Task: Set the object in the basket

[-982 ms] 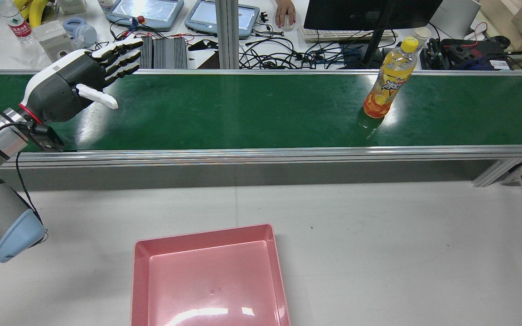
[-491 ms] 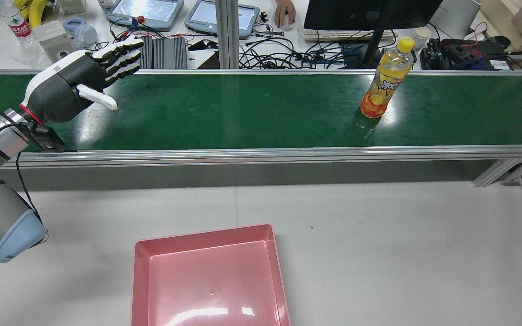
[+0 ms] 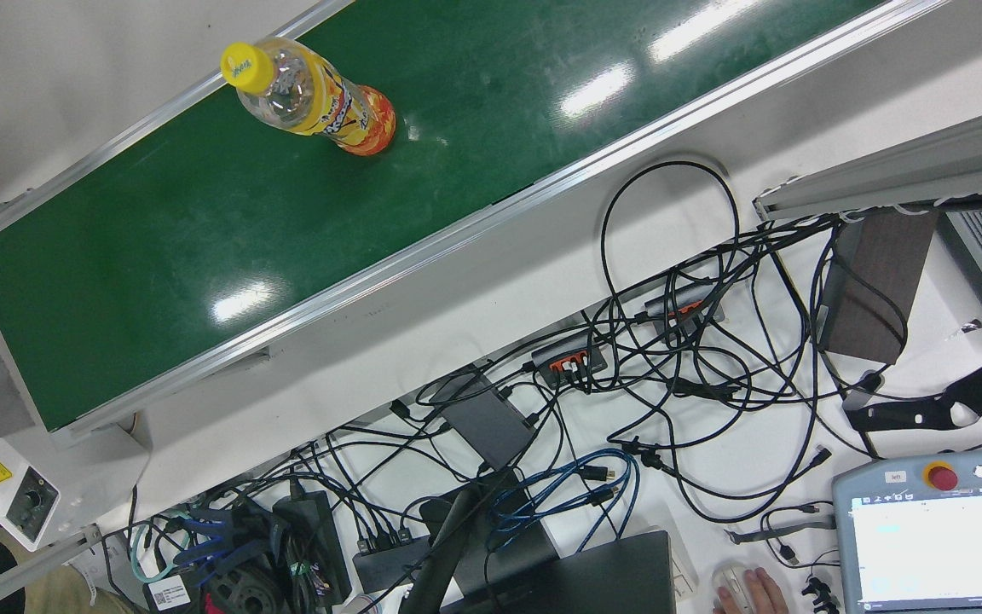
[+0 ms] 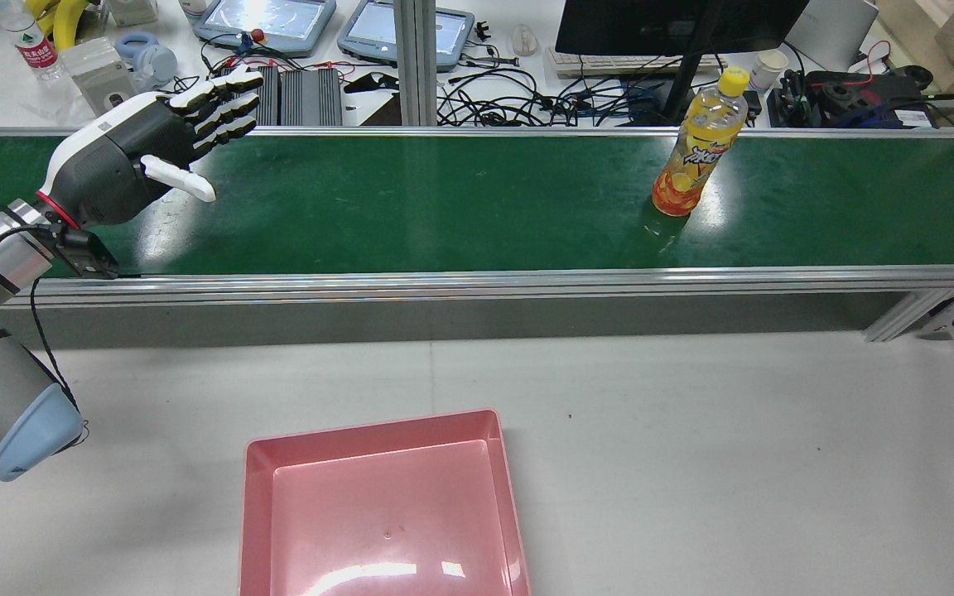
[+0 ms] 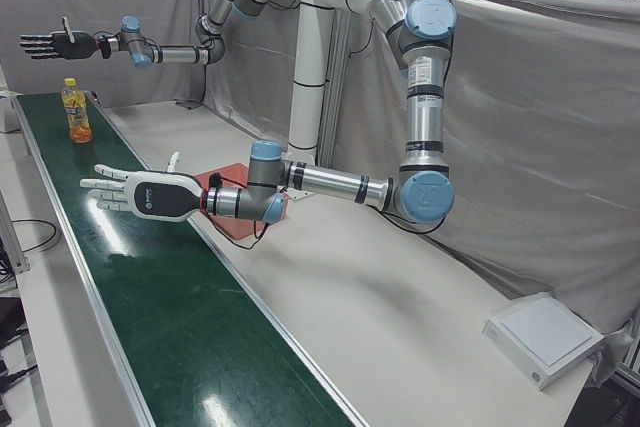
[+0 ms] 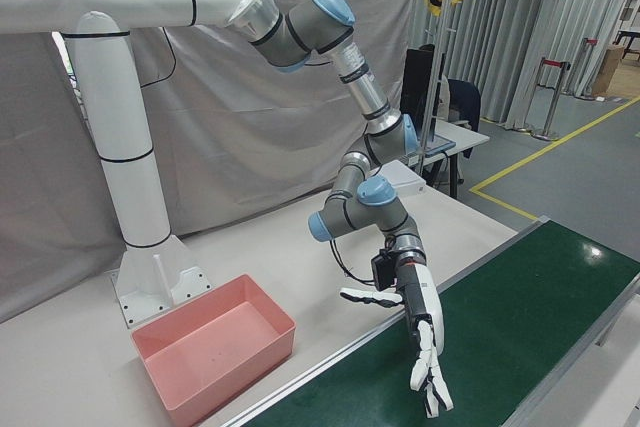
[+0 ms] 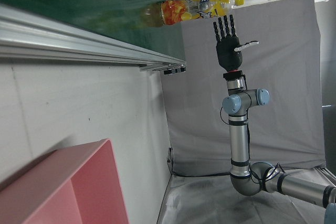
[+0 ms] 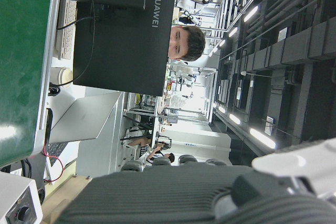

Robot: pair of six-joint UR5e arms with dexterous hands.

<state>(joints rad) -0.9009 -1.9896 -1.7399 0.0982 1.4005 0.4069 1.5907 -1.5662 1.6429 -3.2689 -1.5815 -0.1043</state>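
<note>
Left hand (image 4: 146,157) was open, with its fingers (image 4: 224,103) extended and apart and the thumb held out to one side; it gripped nothing. It hovered above the green conveyor belt (image 4: 444,199) at the left end of the rear view, palm side toward the length of the belt. In the left-front view the same hand (image 5: 140,193) lay roughly level over the belt (image 5: 150,287), with the pink basket (image 5: 236,228) just behind its wrist.

Right hand (image 5: 55,44) was also open and empty, fingers spread. It was raised well above the far end of the belt, higher than the bottle. The left hand view showed it (image 7: 228,45) beyond the bottle, fingers straight. The rear view did not include it.

Task object: a plastic drink bottle (image 4: 696,157) with a yellow cap and an orange-and-yellow label. It stood upright on the belt, between the two aluminium side rails, toward the right in the rear view and well apart from the left hand. The front view showed it (image 3: 312,94) from above on the belt (image 3: 158,222), and the left-front view showed it (image 5: 76,112) at the far end.

The basket (image 4: 373,424) sat on the grey table (image 4: 692,430), on the robot's side of the conveyor, with nothing inside it. Its wall (image 6: 215,357) appeared in the right-front view.
</note>
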